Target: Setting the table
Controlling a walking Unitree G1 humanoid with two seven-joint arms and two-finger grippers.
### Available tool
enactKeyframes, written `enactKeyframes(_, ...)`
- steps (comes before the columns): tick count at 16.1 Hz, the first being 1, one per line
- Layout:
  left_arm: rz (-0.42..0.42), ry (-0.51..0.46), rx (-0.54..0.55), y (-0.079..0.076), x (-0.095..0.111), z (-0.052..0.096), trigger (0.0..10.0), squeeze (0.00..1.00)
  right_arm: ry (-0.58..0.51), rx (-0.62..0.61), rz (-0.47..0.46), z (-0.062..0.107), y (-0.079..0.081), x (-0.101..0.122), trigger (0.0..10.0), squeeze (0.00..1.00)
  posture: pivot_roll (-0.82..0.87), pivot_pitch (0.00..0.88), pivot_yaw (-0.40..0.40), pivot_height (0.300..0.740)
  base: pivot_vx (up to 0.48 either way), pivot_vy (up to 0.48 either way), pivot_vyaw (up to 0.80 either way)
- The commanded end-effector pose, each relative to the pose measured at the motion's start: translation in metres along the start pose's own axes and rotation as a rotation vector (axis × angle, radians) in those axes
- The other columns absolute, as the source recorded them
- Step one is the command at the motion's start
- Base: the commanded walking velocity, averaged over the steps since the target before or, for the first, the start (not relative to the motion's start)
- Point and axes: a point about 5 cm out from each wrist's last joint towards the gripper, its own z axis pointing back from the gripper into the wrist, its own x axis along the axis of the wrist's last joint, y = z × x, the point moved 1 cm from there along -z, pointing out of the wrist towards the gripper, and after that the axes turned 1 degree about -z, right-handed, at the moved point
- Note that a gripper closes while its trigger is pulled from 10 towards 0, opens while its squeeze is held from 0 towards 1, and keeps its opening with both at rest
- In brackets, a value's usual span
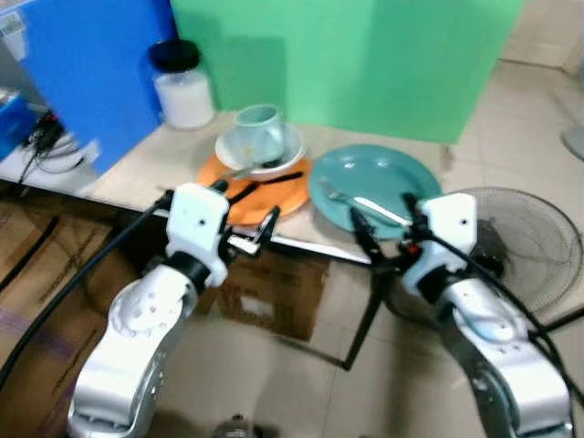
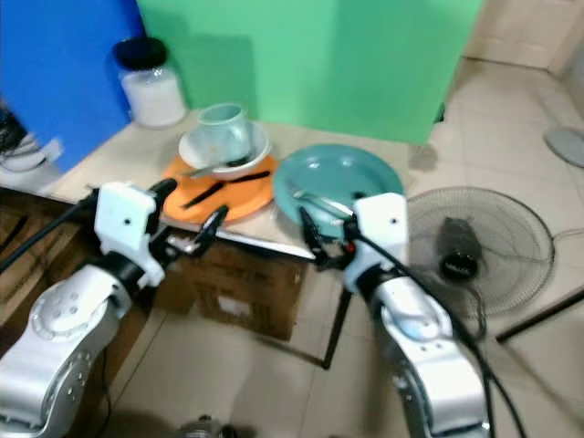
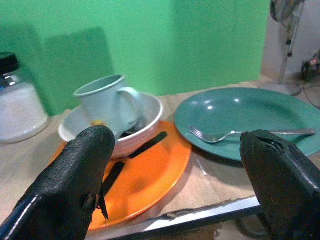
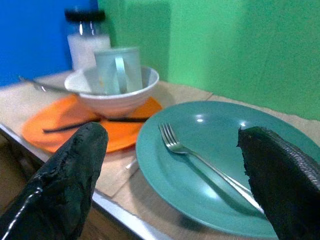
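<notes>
1. My right gripper (image 1: 388, 233) hangs wide open and empty at the tabletop's (image 1: 137, 169) front edge, facing the fork (image 4: 200, 157) on the teal plate (image 4: 225, 150).
2. My left gripper (image 1: 246, 214), equally open and empty, fronts the orange plate (image 3: 145, 175).
3. Best approach: come in low and pinch the fork's handle squarely.

Both arms are silver, built of rounded jointed segments, each ending in a boxy white wrist block. Black cables run along them. The left pincer (image 1: 245, 212) and right pincer (image 1: 383, 225) have long black fingers (image 3: 75, 185) with a rough, grainy surface.
</notes>
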Motion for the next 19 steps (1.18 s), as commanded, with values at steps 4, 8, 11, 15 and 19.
enactKeyframes(4, -0.005, 0.013, 0.003, 0.0020, -0.0009, 0.0029, 10.0, 0.37, -0.011, -0.013, -0.043, -0.0022, 0.0003, 0.0002, 10.0, 1.00, 0.08, 0.093, 0.021, 0.740, 0.060, 0.000, 0.20)
enactKeyframes(8, -0.003, 0.012, -0.006, 0.0024, -0.0005, 0.0016, 10.0, 0.38, -0.007, -0.024, -0.049, -0.0013, 0.0001, -0.0006, 10.0, 1.00, 0.08, 0.094, 0.029, 0.740, 0.246, 0.000, 0.00)
enactKeyframes(11, -0.002, 0.011, -0.017, 0.0013, -0.0002, 0.0007, 10.0, 0.38, 0.000, -0.037, -0.061, -0.0003, -0.0018, -0.0017, 10.0, 1.00, 0.07, 0.093, 0.035, 0.740, 0.256, 0.000, -0.53)
enactKeyframes(15, 0.002, 0.010, -0.017, 0.0012, -0.0005, 0.0009, 10.0, 0.38, -0.003, -0.041, -0.054, 0.0011, -0.0025, -0.0017, 10.0, 1.00, 0.07, 0.092, 0.030, 0.740, 0.275, 0.000, -0.19)
enactKeyframes(19, 0.003, 0.010, -0.015, 0.0012, -0.0007, 0.0015, 10.0, 0.37, -0.003, -0.036, -0.051, 0.0011, -0.0021, -0.0016, 10.0, 1.00, 0.07, 0.088, 0.026, 0.740, 0.288, 0.000, 0.00)
